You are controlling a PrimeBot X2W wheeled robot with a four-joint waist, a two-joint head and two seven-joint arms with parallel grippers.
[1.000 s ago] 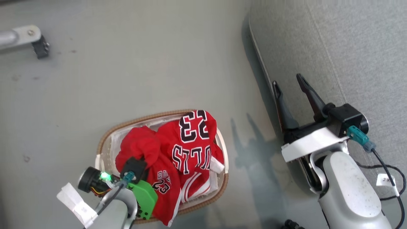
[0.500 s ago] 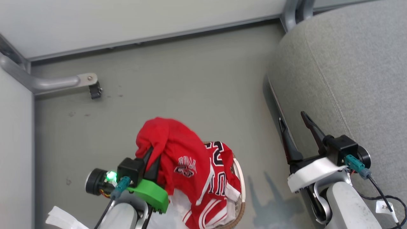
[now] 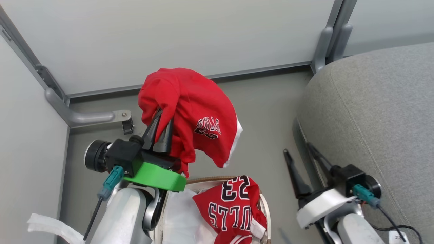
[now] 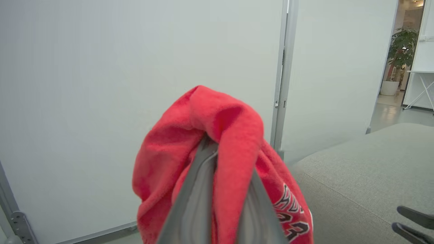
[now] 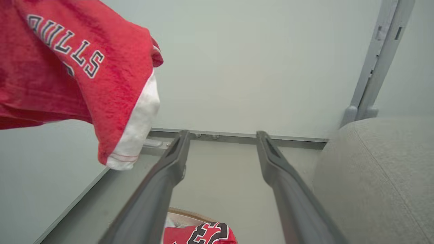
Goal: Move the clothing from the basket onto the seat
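1. Your left gripper (image 3: 162, 117) is closed on the red shorts (image 3: 190, 108). Its two fingers sit close together with a fold of cloth pinched between them. The rest of the cloth drapes over the tips and hangs down beside them.
2. The shorts are held up in the air, clear of the basket (image 3: 210, 179). They hang to the left of the seat (image 3: 373, 118) and do not touch it.
3. The red jersey (image 3: 230, 210) lies in the basket on the white liner (image 3: 179, 217), with "23" and "BULLS" facing up.
4. Your right gripper (image 3: 298, 149) stands wide open. It holds nothing and touches nothing, and its fingers point along the floor just beside the seat's rounded edge.
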